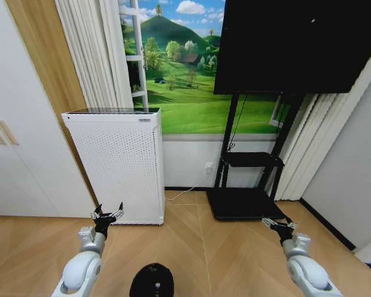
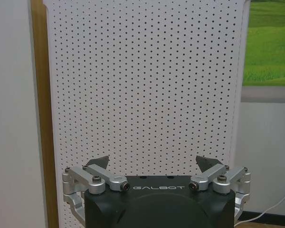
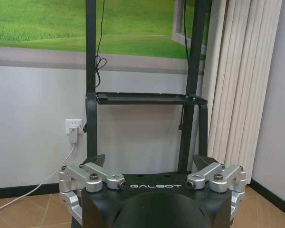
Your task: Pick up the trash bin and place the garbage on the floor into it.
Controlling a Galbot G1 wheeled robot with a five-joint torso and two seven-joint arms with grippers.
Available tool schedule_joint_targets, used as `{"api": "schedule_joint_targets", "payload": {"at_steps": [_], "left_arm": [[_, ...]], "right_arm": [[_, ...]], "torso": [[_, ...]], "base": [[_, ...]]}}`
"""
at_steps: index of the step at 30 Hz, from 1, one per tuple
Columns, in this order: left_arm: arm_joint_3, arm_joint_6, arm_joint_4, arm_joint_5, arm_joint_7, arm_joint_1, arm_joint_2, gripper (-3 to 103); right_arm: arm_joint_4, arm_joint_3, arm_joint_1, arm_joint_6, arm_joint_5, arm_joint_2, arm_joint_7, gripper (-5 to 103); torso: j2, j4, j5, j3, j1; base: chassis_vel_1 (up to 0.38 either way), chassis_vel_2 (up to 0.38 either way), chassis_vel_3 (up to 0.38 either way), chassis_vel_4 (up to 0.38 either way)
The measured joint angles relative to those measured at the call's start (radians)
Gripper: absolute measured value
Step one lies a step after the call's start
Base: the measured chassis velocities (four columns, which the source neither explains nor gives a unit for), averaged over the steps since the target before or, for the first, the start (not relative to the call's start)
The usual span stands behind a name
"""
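Note:
The trash bin and the garbage are out of view. My left gripper (image 1: 108,215) is held low at the front left, open and holding nothing, just in front of a white perforated appliance (image 1: 114,167). In the left wrist view the open left gripper (image 2: 153,164) faces that appliance's dotted front (image 2: 142,85). On the right my right gripper (image 1: 275,224) is open and holds nothing, near the base of a black stand (image 1: 247,204). From the right wrist, the right gripper (image 3: 149,160) points at the stand's shelf (image 3: 147,98).
A large black screen (image 1: 297,43) tops the stand. A landscape mural covers the wall behind. White cupboard doors (image 1: 18,136) stand at the left, and a plug sits in a wall socket (image 3: 73,129). Wooden floor lies between the arms, with a black rounded shape (image 1: 151,281) at the bottom edge.

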Motion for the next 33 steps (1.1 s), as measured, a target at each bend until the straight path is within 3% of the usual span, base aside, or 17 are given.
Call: {"api": "schedule_joint_targets", "payload": {"at_steps": [25,33], "left_arm": [[0.0,0.0,0.0,0.0,0.0,0.0,0.0,100],[0.0,0.0,0.0,0.0,0.0,0.0,0.0,100]], "right_arm": [[0.0,0.0,0.0,0.0,0.0,0.0,0.0,100],[0.0,0.0,0.0,0.0,0.0,0.0,0.0,100]], "torso": [[0.117,0.0,0.0,0.069,0.048],[0.125,0.0,0.0,0.073,0.052]], "base": [[0.0,0.0,0.0,0.0],[0.0,0.0,0.0,0.0]]}}
